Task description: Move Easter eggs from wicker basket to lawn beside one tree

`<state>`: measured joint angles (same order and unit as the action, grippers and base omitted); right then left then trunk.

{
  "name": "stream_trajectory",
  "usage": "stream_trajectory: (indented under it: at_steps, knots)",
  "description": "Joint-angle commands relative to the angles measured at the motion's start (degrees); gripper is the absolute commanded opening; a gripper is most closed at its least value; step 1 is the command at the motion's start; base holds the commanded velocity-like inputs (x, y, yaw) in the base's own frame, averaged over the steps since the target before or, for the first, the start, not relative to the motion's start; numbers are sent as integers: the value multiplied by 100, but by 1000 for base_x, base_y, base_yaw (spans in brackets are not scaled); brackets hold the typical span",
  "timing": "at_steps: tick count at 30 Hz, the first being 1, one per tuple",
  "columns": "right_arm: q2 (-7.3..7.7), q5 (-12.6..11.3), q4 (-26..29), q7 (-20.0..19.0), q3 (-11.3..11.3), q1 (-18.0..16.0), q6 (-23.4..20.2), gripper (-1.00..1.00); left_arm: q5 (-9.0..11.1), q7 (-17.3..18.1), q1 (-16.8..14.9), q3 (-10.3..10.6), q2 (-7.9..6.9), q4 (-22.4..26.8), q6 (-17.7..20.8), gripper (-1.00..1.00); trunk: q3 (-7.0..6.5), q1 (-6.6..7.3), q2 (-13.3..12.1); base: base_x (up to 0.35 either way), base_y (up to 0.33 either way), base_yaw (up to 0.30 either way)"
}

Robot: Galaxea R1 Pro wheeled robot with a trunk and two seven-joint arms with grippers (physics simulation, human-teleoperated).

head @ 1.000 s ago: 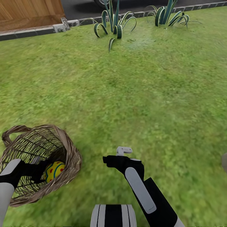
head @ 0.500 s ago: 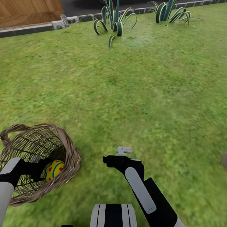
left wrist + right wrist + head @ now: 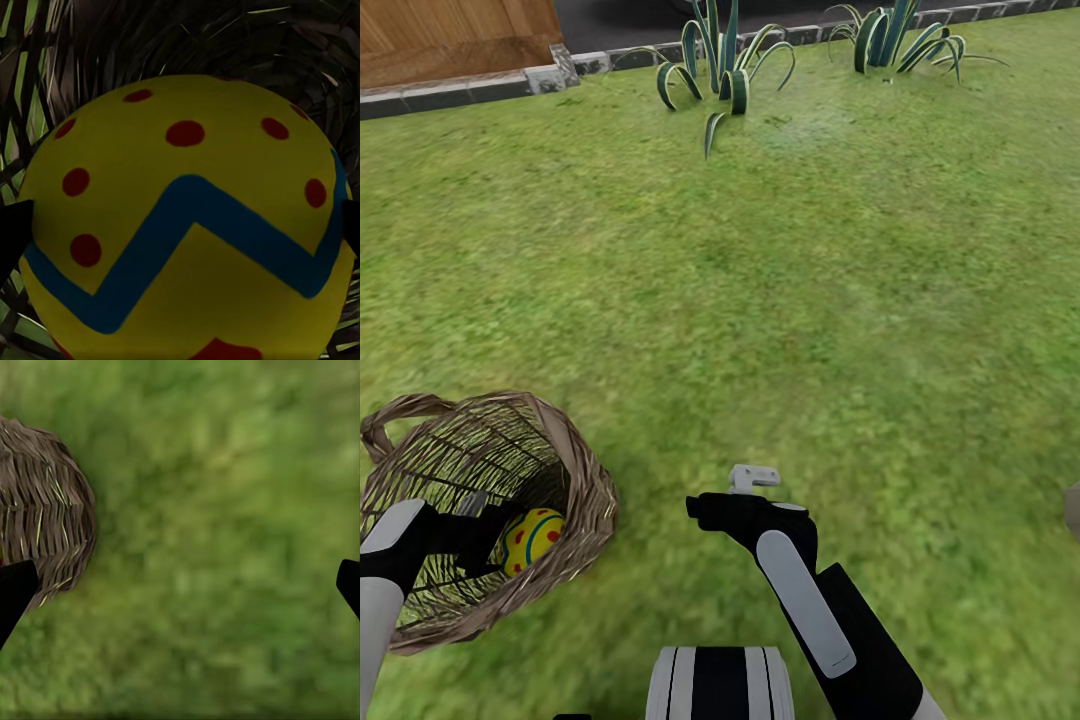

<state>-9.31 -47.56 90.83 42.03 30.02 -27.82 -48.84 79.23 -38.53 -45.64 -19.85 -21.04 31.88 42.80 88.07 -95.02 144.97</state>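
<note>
Easter egg (image 3: 184, 217) sits inside the wicker basket (image 3: 585, 480), directly between the spread fingertips of the left pincer (image 3: 505, 545), not visibly clamped; right pincer (image 3: 752, 478), released and empty, hangs over lawn (image 3: 810, 300) beside the basket.

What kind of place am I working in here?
Probably a garden lawn: mottled green grass all around, spiky plants along a stone kerb, and a wicker basket sitting on the turf.
</note>
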Motion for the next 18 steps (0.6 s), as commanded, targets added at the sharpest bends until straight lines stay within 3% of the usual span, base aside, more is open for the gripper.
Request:
stream_trajectory:
  at_steps: [1, 6, 7, 18]
  knots:
    - [-1, -52, 5, 60, 4, -4, -11, 100, 5, -59, 3, -17, 4, -209, 27, 100, 4, -1, 1, 0, 0, 0]
    - [-1, -52, 5, 60, 4, -4, -11, 100, 7, -58, 3, -16, 4, -209, 27, 100, 4, -1, 1, 0, 0, 0]
    - [-1, -52, 5, 60, 4, -4, -11, 100, 9, -60, 3, -15, 4, -209, 27, -100, 4, -1, 1, 0, 0, 0]
    - [-1, -52, 5, 60, 4, -4, -11, 100, 5, -39, 3, -11, 5, -149, 36, -100, 4, -1, 1, 0, 0, 0]
